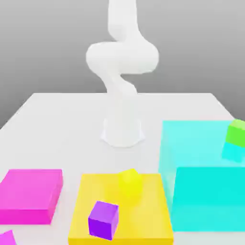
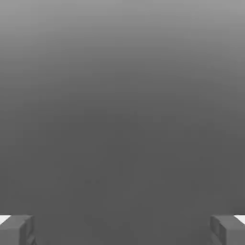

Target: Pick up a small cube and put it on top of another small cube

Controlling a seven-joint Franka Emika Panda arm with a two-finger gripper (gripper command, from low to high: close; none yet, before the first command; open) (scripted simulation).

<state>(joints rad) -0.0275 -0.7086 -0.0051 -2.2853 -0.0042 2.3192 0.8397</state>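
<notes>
1. A plain grey background stands behind a pale, smooth table (image 1: pixel 86 129)
2. The two-finger gripper (image 2: pixel 122 229) has its jaws wide apart, nothing between them
3. A small purple cube (image 1: pixel 103 220) and a small bright-yellow cube (image 1: pixel 130 183) sit on a flat golden-yellow block (image 1: pixel 148 206)
4. A small green cube (image 1: pixel 236 133) is at the large cyan block (image 1: pixel 206 196), on the exterior view's right
</notes>
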